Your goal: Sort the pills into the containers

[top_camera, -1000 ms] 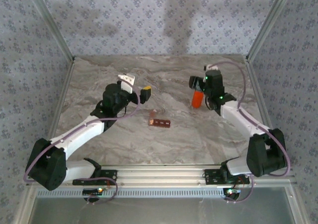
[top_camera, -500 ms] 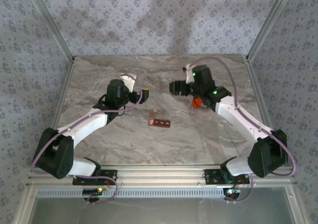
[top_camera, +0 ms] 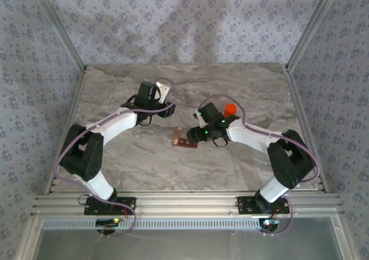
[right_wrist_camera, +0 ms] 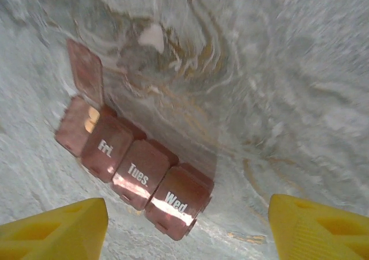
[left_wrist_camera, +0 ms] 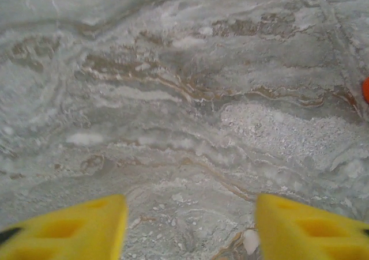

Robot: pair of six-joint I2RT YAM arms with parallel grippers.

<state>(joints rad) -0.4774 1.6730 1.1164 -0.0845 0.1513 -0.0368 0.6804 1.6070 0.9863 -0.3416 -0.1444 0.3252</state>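
Left gripper: we see jaws apart over table.
Right gripper: jaws apart above containers.
Lid: 1 up.

The table looks like stone, marbled grey and brown, matt and faintly grainy up close. The containers are red-brown plastic, partly see-through, smooth and glossy enough on top to catch white glare. The fingers are matt yellow plastic. The rails at the near edge are dull brushed metal. The walls look like matt printed paper or cloth, hard to tell which
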